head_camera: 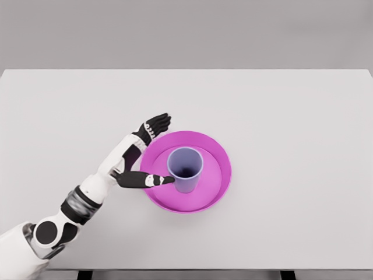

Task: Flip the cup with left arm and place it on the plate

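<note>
A lavender cup (pixel 185 169) stands upright, mouth up, in the middle of a magenta plate (pixel 218 175) on the white table. My left hand (pixel 158 153) lies at the plate's left rim, open. Its fingers (pixel 157 124) stretch up past the plate's upper left edge. The thumb (pixel 152 180) points right and its tip sits next to the cup's left side; nothing is grasped. The right arm does not show in the head view.
The white table (pixel 291 116) spreads wide on every side of the plate. Its front edge runs along the bottom of the picture and its far edge along the top.
</note>
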